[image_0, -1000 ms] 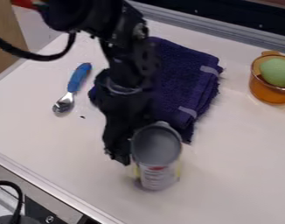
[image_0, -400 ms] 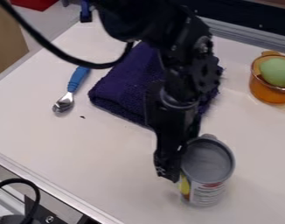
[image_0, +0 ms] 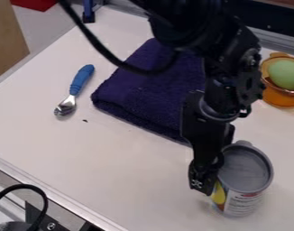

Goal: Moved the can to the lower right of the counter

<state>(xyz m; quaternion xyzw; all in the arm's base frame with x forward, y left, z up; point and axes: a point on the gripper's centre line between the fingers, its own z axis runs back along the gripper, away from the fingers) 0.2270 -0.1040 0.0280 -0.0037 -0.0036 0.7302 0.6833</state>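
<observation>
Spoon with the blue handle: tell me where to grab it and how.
Best taken by the middle of the blue handle, coming from above and closing across its width. The spoon lies flat, and the handle is straight and narrow, beside the towel but apart from it.

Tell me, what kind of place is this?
Probably a robot workroom, with a counter set up a bit like a kitchen: I see a robot arm, a can and a blue-handled spoon.

Tan panel [image_0: 7,41] (plain); pale grey floor [image_0: 43,28]
</observation>
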